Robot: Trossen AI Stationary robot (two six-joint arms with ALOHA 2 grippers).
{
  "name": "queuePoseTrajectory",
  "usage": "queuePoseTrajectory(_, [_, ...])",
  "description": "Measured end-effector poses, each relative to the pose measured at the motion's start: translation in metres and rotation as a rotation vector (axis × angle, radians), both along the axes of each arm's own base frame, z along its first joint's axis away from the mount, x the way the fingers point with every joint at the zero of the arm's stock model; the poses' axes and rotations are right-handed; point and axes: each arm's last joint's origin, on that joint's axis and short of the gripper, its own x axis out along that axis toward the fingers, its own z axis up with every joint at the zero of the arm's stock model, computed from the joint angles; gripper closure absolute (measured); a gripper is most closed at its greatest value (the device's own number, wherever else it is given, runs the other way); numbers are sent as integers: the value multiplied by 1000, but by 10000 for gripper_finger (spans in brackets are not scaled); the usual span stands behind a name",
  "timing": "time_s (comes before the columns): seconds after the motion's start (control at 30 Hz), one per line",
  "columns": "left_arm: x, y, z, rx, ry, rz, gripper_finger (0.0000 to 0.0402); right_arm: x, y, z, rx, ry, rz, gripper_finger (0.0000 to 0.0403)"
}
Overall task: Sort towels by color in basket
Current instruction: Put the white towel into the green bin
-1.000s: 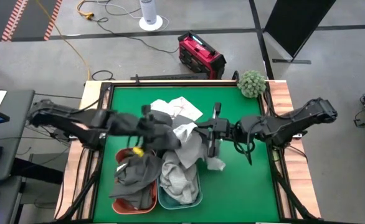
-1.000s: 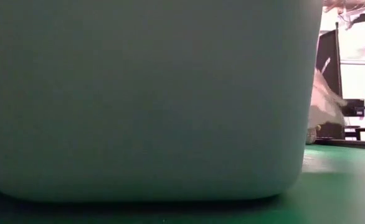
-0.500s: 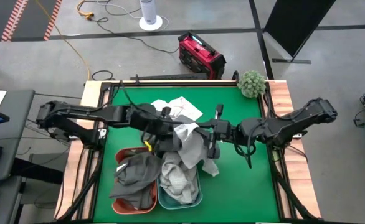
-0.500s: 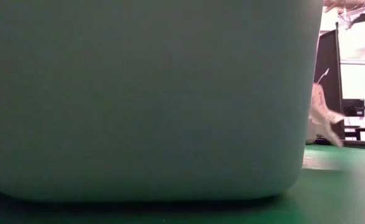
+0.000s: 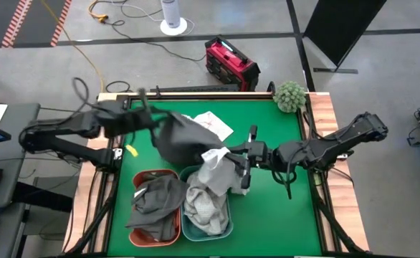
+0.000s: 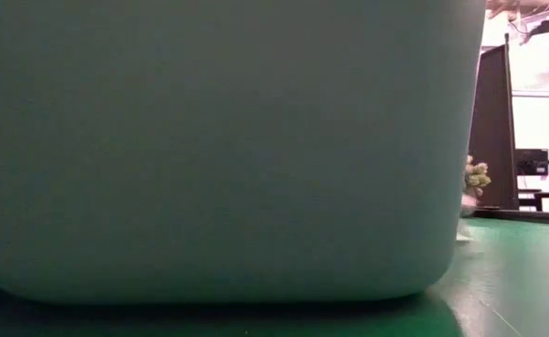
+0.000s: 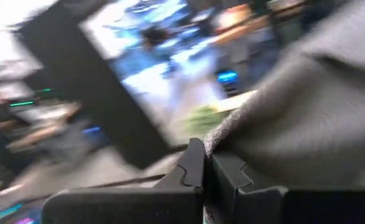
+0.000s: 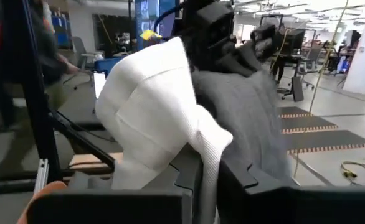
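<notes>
We are holding a dark grey towel clamped in our left gripper, lifted over the table's rear, just left of centre. Our right gripper is pinching a white towel over the teal basket. We are reading no writing anywhere.

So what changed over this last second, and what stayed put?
The left gripper closed on the dark grey towel at the pile and pulled it up and back toward the left rear. The right gripper stayed beside the teal basket, pinching the white towel, whose hanging end drew in. Both baskets, the checked towel and the green plant did not move.
</notes>
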Motion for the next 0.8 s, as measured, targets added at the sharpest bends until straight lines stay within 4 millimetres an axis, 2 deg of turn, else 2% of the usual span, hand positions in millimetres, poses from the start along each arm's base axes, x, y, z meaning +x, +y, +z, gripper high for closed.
queuePoseTrajectory(0.17, [-33,5,8,73,11,203,401,-2,4,6,18,-62,43,341])
queuePoseTrajectory(0.33, [-47,5,1,20,72,199,401,-3,7,6,9,-55,53,341])
queuePoseTrajectory(0.53, [-42,1,-13,-98,165,41,401,1,-1,8,15,-80,66,353])
queuePoseTrajectory(0.67, [-37,-2,-22,-160,246,-33,401,3,-6,17,41,-180,218,385])
queuePoseTrajectory(0.8, [-32,-2,-33,-176,347,-27,401,1,-9,27,52,-292,322,383])
